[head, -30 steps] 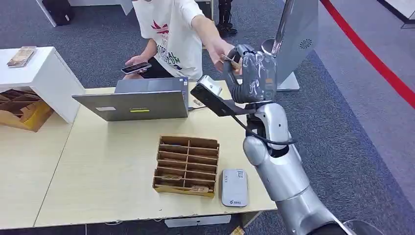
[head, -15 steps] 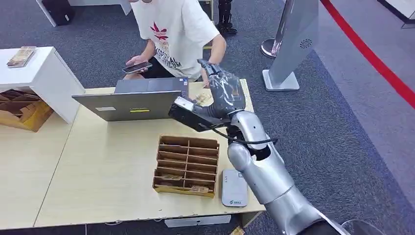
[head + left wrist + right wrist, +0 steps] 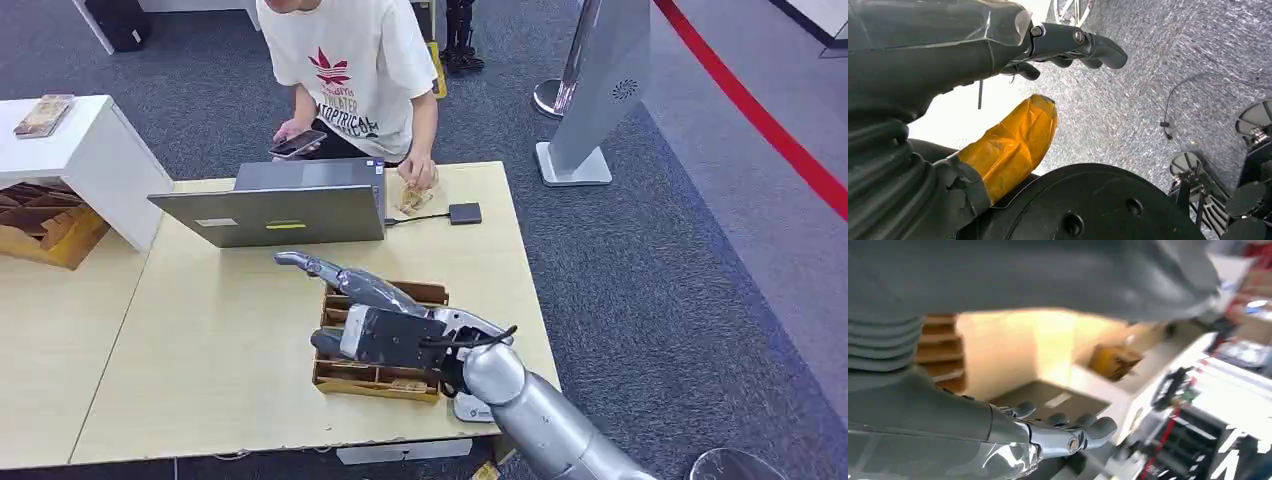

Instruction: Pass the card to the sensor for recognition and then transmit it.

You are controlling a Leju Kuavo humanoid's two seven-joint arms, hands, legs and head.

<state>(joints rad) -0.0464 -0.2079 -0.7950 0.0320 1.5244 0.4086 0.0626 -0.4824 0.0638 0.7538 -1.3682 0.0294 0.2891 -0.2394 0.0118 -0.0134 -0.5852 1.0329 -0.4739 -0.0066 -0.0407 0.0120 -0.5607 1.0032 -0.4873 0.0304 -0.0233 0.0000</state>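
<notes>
Right hand (image 3: pixel 345 290) has dropped empty over the slotted tray (image 3: pixel 381 335).

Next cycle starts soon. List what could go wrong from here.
1. The right hand hangs low over the card rack with fingers stretched toward the laptop; a careless sweep might shove either.
2. The arm covers part of the card reader at the table edge; a nudge could knock it off.
</notes>
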